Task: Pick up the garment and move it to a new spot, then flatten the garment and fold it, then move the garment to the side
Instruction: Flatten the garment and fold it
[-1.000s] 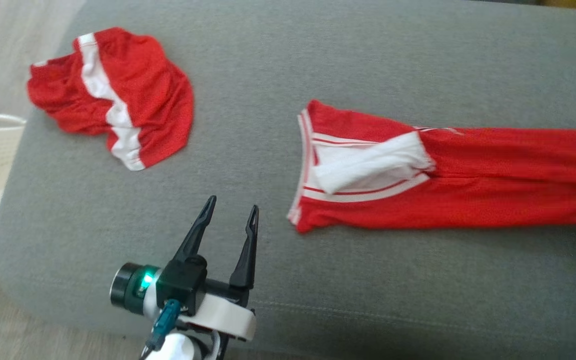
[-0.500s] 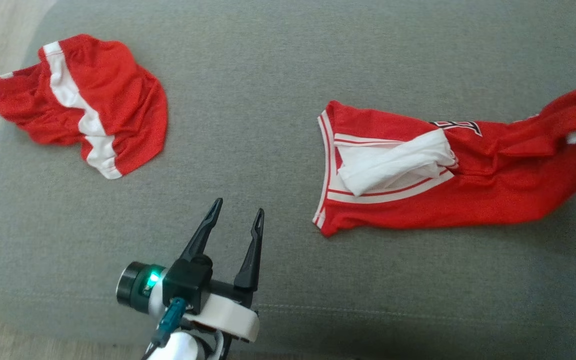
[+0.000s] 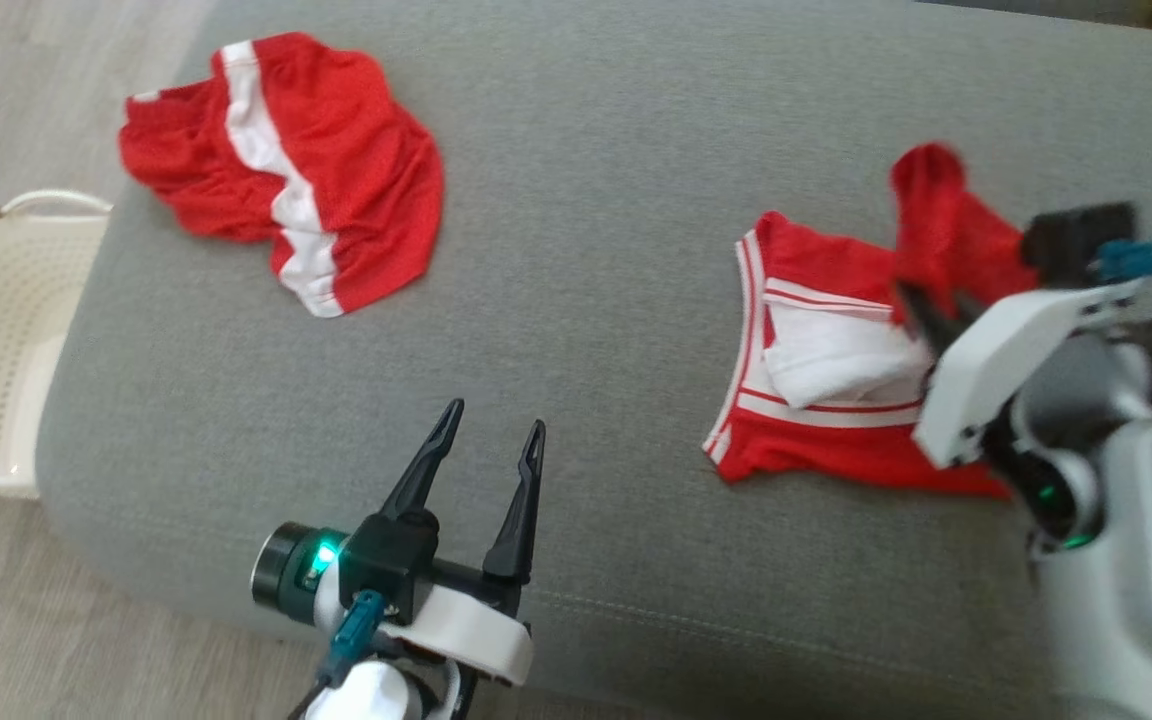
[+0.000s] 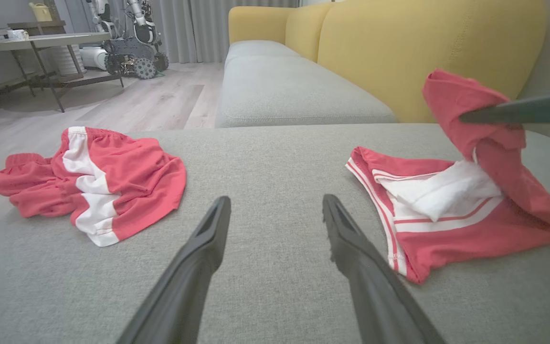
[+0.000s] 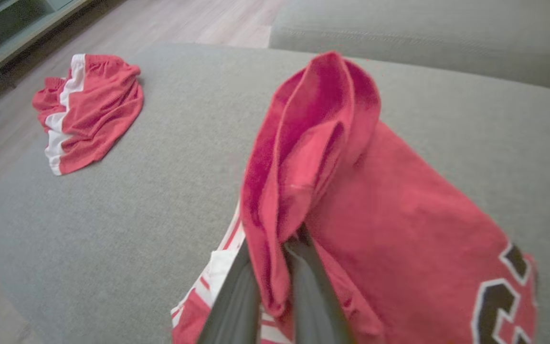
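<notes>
The blurred right forearm hides the right part of the jersey [image 3: 816, 455] in the head view. Its black numeral is cut off at the lower right of the right wrist view. The cloth is thin and red, with white-striped trim and a white inner layer showing. The right hand [image 5: 277, 251] is clenched on an upstanding fold of it at centre right. The remainder lies on the grey upholstered seat [image 3: 586, 200]. The left hand [image 3: 494, 418] stands released at lower centre, well apart from the jersey.

Left gripper [image 3: 496, 416] was parked high, fingers spread wide; right gripper [image 5: 275, 248] was clamped on the garment [image 5: 375, 200], wrist raised.
</notes>
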Tool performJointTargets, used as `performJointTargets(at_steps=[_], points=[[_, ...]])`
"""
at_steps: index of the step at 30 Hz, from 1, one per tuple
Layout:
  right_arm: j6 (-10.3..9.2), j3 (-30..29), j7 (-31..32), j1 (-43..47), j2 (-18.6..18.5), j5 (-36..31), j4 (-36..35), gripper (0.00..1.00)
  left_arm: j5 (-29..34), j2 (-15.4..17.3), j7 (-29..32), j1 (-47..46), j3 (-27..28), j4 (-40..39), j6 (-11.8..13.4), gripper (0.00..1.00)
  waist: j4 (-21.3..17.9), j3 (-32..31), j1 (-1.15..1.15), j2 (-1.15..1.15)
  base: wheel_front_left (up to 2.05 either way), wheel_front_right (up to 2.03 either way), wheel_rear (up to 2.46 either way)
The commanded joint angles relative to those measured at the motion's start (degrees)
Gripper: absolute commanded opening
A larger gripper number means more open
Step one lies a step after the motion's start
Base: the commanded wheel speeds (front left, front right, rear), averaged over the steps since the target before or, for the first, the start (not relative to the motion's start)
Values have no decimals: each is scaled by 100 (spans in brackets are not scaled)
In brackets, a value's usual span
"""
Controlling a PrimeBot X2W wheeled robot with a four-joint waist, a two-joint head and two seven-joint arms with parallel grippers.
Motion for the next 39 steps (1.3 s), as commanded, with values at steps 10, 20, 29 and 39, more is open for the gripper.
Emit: performJointTargets(at_steps=[10, 20, 29, 39], points=[[36, 395, -591, -131, 583, 246, 497, 100, 13, -158, -45, -216, 272, -86, -95, 100, 186, 104, 0, 0, 0, 0, 0], [36, -599, -1795, 196, -55, 799, -695, 100, -7, -170, -45, -47, 579, -113, -98, 100, -94, -229, 0, 0, 0, 0, 0], [36, -576, -3589, 1223, -415, 636, -473, 100, -239, -205, -45, 312, 960, -205, -120, 100, -532, -834, 0, 0, 0, 0, 0], [36, -326, -5358, 1863, -141, 138, 727, 100, -24, -218, -45, 811, 1356, -488, -137, 100, -769, -1250, 0, 0, 0, 0, 0]])
